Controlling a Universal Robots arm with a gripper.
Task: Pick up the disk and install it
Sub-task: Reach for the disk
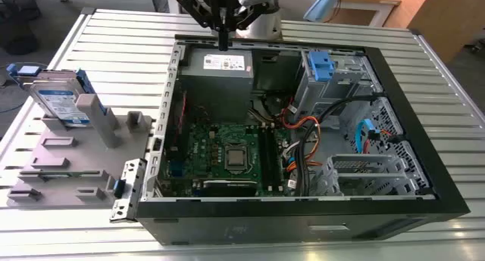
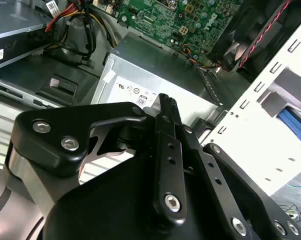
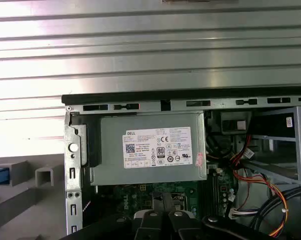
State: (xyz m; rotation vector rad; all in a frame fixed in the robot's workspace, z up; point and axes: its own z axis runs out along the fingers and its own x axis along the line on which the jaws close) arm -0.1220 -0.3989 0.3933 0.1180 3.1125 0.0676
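The disk (image 1: 65, 105), a silver drive with a white-and-blue label and blue bracket, stands upright in a grey holder (image 1: 68, 159) at the exterior view's left, outside the open computer case (image 1: 288, 215). My gripper (image 1: 224, 44) hangs over the case's far rim, above the grey power-supply box (image 1: 218, 65), well away from the disk. Its black fingers (image 2: 166, 107) are pressed together with nothing between them. In the first wrist view the finger bases (image 3: 163, 220) point at the power-supply box (image 3: 148, 150).
Inside the case lie a green motherboard (image 1: 227, 153), orange and black cables (image 1: 303, 136), a metal drive cage with a blue clip (image 1: 322, 65) and a lower silver cage (image 1: 371, 173). The case rests on a ribbed metal table (image 1: 121, 40).
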